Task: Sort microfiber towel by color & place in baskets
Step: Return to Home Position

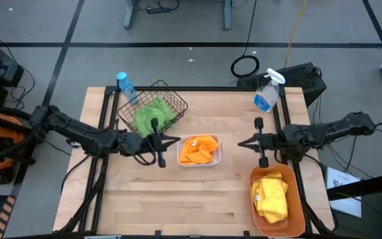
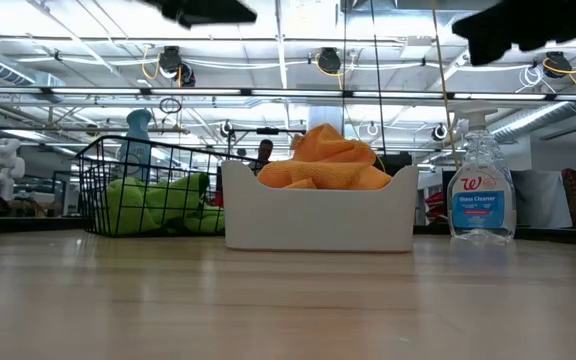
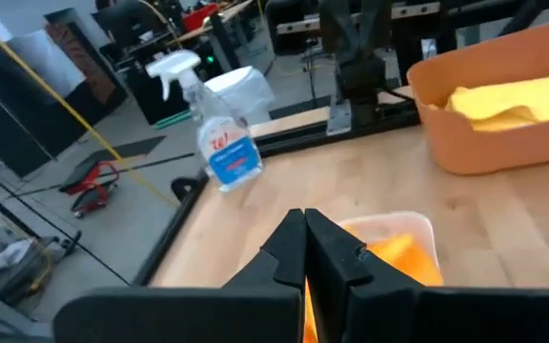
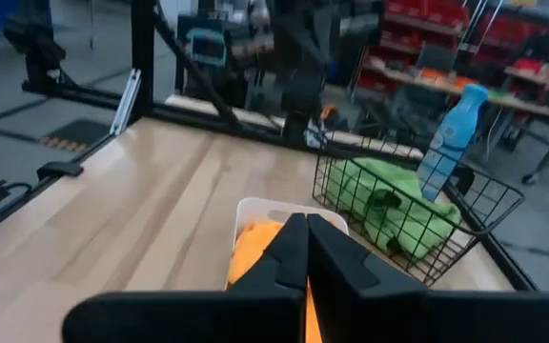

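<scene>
1. High view: left gripper (image 1: 170, 140), fingers pressed together and empty, hangs just beside the white tray (image 1: 180, 161).
2. Right gripper (image 1: 242, 143), fingers likewise together and empty, faces the tray's opposite side, apart from it.
3. Orange cloths (image 1: 199, 149) fill the tray; green cloths (image 1: 152, 114) lie in the wire basket (image 1: 171, 93) nearby.
4. Yellow cloths (image 1: 271, 196) lie in the orange tub (image 1: 297, 199), at the table's right edge.
5. Spray bottle (image 1: 266, 93) stands well apart.

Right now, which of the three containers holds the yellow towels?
The orange oval tub at the right edge of the table: it alone holds yellow towels. The black wire basket has green cloth, the white tray orange cloth.
</scene>
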Controlling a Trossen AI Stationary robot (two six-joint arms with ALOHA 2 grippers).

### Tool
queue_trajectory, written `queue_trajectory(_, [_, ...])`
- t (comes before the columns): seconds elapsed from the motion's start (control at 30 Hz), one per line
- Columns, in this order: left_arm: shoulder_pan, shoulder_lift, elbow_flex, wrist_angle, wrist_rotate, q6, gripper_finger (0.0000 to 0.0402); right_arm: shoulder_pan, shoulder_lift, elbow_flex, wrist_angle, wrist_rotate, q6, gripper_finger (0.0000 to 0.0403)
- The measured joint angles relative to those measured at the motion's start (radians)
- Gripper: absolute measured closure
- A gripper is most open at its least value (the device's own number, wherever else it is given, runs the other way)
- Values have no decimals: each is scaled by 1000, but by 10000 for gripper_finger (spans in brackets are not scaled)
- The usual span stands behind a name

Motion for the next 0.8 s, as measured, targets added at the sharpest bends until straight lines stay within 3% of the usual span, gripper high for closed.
queue_trajectory(0.17, [25, 0, -146, 179, 82, -42, 397, 0, -35, -153, 139, -1, 19, 403])
queue_trajectory(0.37, [24, -24, -284, 302, 99, -94, 396, 0, -36, -251, 255, -2, 57, 403])
queue_trajectory(0.8, [-35, -249, -609, 556, 98, -154, 396, 0, -37, -343, 379, -81, 98, 403])
